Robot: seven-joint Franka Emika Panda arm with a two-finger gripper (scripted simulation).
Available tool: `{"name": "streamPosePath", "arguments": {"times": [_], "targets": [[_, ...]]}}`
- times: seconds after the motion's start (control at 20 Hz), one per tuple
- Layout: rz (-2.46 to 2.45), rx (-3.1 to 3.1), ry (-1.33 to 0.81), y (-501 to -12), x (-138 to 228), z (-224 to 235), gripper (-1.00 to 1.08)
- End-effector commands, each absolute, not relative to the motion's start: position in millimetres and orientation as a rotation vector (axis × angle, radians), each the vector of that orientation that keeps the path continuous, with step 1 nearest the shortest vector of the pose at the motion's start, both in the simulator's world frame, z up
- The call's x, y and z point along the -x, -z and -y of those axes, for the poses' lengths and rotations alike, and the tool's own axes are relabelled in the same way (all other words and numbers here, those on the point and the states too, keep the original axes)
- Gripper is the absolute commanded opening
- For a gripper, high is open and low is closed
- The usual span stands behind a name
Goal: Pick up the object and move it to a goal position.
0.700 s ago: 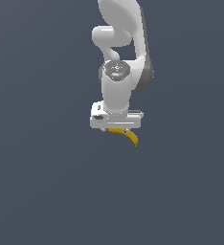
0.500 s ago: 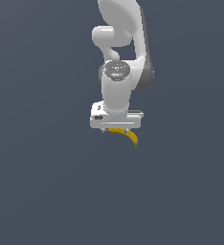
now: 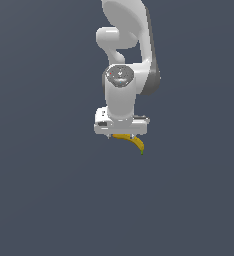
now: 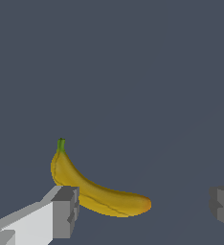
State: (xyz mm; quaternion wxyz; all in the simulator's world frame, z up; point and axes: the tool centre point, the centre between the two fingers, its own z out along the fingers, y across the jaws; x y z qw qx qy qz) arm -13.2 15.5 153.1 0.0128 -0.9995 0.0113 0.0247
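Note:
The yellow banana (image 4: pixel 102 196) with a green stem tip lies on the dark grey surface. In the wrist view it sits between my fingers, close to one grey finger pad (image 4: pixel 66 210) that covers part of it, and well apart from the other pad (image 4: pixel 223 206). My gripper (image 4: pixel 142 208) is open wide and holds nothing. In the exterior view the white gripper (image 3: pixel 121 135) hangs straight down over the banana (image 3: pixel 135 143), whose curved end and dark tip stick out below it toward the exterior view's right. The fingertips are just visible there.
The white arm (image 3: pixel 126 60) rises from the gripper to the top of the exterior view. Plain dark grey ground (image 3: pixel 49 200) lies all around, with no other objects or edges in sight.

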Motion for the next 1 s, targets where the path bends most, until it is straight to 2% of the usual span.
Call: {"name": "streamPosePath", "arguments": {"times": [0.0, 0.45, 0.95], "targets": [[-0.022, 3.116, -0.077, -152, 14, -16, 1.0], [0.178, 3.12, -0.069, -138, 22, -21, 1.0], [0.658, 3.071, -0.049, -109, 42, -36, 1.0]]}}
